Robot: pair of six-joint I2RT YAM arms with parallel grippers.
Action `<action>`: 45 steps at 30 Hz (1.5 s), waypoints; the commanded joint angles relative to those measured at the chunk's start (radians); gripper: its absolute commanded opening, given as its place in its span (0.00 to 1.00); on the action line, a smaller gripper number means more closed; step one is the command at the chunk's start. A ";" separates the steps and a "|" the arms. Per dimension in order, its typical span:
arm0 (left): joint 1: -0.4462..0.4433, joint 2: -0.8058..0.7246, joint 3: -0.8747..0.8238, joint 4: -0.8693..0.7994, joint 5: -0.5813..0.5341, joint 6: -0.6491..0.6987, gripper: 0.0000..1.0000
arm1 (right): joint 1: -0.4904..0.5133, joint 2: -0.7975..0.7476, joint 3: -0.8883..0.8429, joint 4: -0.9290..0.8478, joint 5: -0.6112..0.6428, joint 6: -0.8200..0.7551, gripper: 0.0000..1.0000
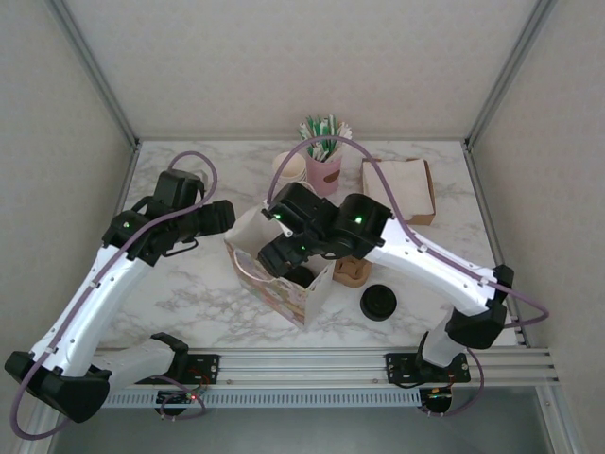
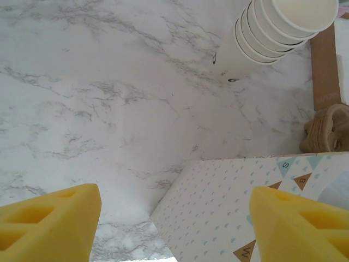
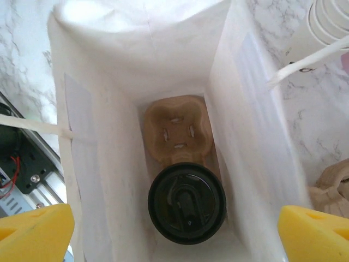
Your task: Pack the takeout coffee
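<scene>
Right pincer [image 3: 174, 232] apart above bag [image 3: 109, 136] | takeout coffee [image 3: 187, 203] inside | left pincer [image 2: 174, 224] apart | cup stack [image 2: 272, 33] beside

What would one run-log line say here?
takeout coffee: lidded, seated in tray inside bag | right gripper: open above bag | left gripper: open beside bag

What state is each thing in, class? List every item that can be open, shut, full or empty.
paper bag, upright, mouth open
takeout coffee, lidded, seated in a tray pocket inside the bag
cup tray, in the bag, one pocket filled, one empty
paper cup stack, nested, lidless
loose black lid, lying flat, off any cup
left hand, open, empty
right hand, open, above the bag's mouth
</scene>
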State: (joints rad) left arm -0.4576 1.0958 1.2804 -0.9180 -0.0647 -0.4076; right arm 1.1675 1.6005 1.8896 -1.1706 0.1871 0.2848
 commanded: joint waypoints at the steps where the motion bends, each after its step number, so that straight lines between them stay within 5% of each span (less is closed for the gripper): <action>1: -0.009 0.001 0.028 -0.013 -0.030 -0.013 0.71 | -0.006 -0.037 0.043 0.014 0.025 0.017 0.96; 9: -0.010 0.010 0.029 -0.009 -0.058 -0.007 0.70 | -0.045 -0.120 0.066 0.102 0.291 -0.022 0.80; 19: -0.010 -0.004 0.051 -0.004 -0.085 0.000 0.72 | -0.390 -0.160 0.012 0.332 0.211 -0.094 0.66; 26: -0.010 -0.032 0.049 0.019 -0.050 0.001 0.75 | -0.585 0.022 0.077 0.414 0.064 -0.129 0.64; 45: -0.010 -0.154 -0.047 0.093 0.027 0.008 0.76 | -0.695 0.552 0.539 0.324 0.044 -0.126 0.48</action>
State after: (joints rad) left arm -0.4576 0.9607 1.2480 -0.8455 -0.0532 -0.4110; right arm 0.4820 2.1204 2.3737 -0.8093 0.2150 0.1486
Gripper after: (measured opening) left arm 0.757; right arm 0.486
